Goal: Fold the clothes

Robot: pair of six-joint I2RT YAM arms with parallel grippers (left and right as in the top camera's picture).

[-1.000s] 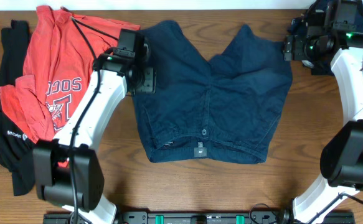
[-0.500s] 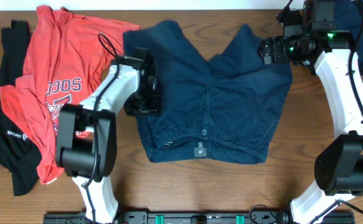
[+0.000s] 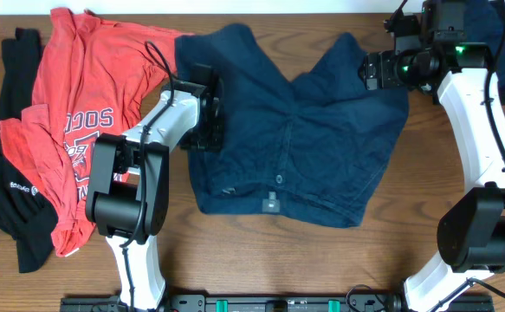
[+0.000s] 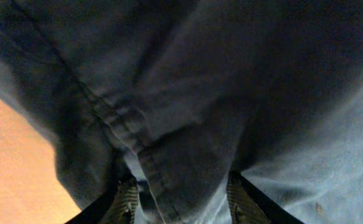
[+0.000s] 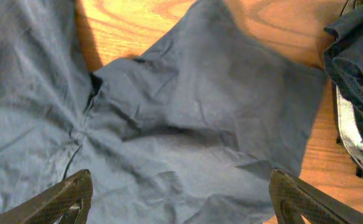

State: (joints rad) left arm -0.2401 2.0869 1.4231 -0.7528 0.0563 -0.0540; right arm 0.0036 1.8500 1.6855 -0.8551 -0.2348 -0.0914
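On the table (image 3: 321, 260), my left gripper (image 4: 181, 193) is closing on the shorts (image 3: 321, 130) by a seam, right gripper (image 5: 178, 190) spread; I judge the shallow bite may slip.

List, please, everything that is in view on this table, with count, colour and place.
shorts: 1, navy blue, table's middle
T-shirt: 1, red, white lettering, left of the shorts
black garment: 1, black, far left edge
second dark garment: 1, dark blue, crumpled, far right corner
table: 1, brown wood, under everything
left gripper: 1, black, closing on a fold at the shorts' left side
right gripper: 1, black, open above the shorts' right-hand leg
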